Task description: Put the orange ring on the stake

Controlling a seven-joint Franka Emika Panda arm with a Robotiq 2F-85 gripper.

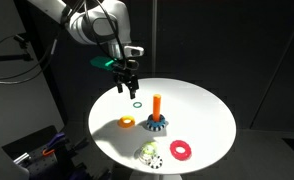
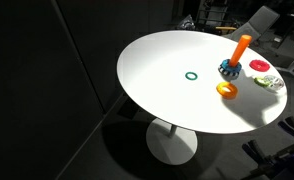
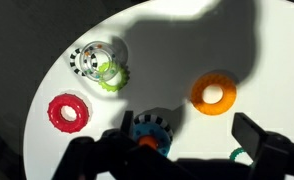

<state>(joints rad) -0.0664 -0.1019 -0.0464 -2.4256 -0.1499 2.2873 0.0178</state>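
Observation:
The orange ring (image 1: 127,123) lies flat on the round white table, just beside the stake's base; it also shows in the other exterior view (image 2: 227,90) and in the wrist view (image 3: 215,93). The stake (image 1: 157,104) is an upright orange peg on a dark blue toothed base (image 1: 157,124), also seen in an exterior view (image 2: 241,48). In the wrist view it shows from above, partly hidden by a finger. My gripper (image 1: 127,85) hangs open and empty above the table, over the area by the orange ring. Its fingers (image 3: 187,135) hold nothing.
A red ring (image 1: 180,150) (image 3: 68,112) and a clear ring with a green toothed piece (image 1: 149,154) (image 3: 99,65) lie near the table's edge (image 1: 102,140). The green ring (image 2: 192,75) lies alone towards the table's middle. The surroundings are dark.

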